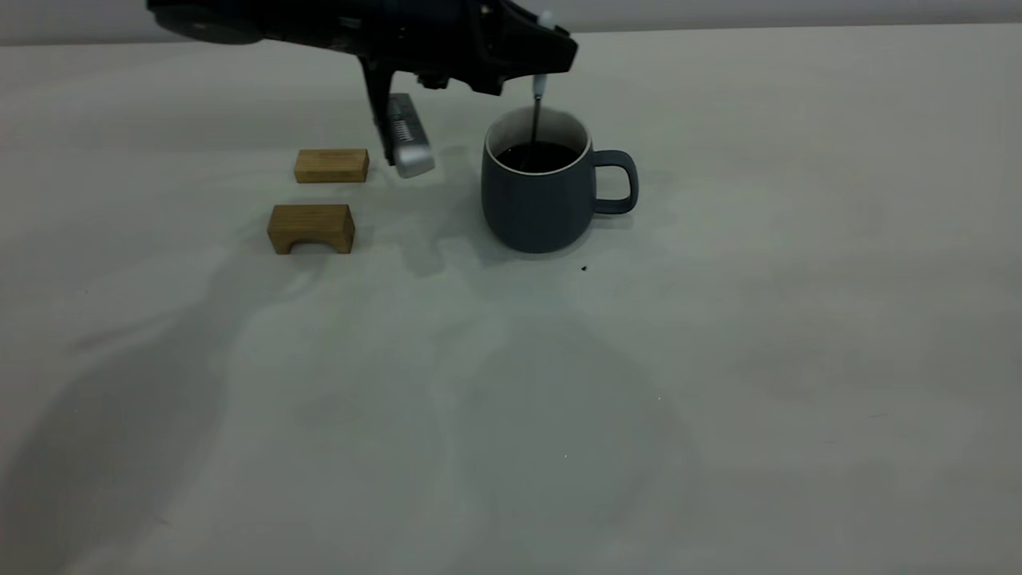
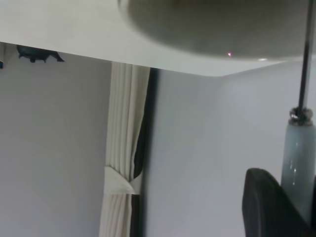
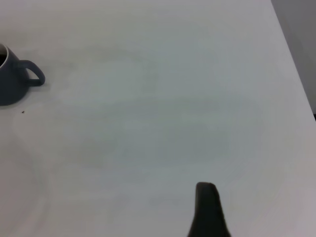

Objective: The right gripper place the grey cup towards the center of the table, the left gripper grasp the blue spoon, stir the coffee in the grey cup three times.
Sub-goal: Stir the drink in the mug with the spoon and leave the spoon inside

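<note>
Spoon (image 1: 536,120) in cup (image 1: 536,200) (mid-table); blocks (image 1: 319,196) left.

I can't see the blue spoon (image 1: 537,112) bowl; it sits under the coffee (image 1: 536,156). Left gripper (image 1: 539,56) is cut by the top edge. Grey cup (image 3: 15,81) is cropped in the right wrist view. Only one right gripper finger (image 3: 207,212) shows.

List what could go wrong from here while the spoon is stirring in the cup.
1. The grey cup is about half full of dark coffee; a wide or fast sweep of the blue spoon could slop it onto the table.
2. The left gripper holds the spoon only by the top of its handle, so it may pivot or slip in the grip.
3. Nothing steadies the cup; the right gripper is well away from it, so the spoon pushing on the wall could shift it.
</note>
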Tool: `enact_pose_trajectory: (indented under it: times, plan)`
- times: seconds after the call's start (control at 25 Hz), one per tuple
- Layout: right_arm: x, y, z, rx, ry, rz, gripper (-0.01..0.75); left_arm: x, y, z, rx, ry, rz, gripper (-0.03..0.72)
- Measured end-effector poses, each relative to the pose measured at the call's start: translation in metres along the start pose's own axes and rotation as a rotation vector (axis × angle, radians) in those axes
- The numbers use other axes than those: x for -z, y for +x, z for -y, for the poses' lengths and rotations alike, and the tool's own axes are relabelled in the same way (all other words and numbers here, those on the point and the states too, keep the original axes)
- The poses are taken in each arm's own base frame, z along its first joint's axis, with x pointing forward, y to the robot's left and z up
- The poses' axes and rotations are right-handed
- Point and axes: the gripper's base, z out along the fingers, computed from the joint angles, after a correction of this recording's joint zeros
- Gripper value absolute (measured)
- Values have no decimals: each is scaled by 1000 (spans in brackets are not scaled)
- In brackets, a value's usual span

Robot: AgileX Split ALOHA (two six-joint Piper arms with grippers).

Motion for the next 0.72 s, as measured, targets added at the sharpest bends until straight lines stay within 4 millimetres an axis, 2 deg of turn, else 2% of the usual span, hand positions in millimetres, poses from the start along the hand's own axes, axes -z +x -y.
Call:
enact_pose_trajectory:
  times: [0.2,0.44,0.72]
  plan:
    - [0,0,0,0,0,0,592,-11,-1,-7,-13,-32,3,124]
    - [0,0,0,0,0,-1,592,-10,2,-18,-39,-146,-41,124]
    - [0,0,0,0,0,-1,592,3,-5,-2,-32,-89,-16,124]
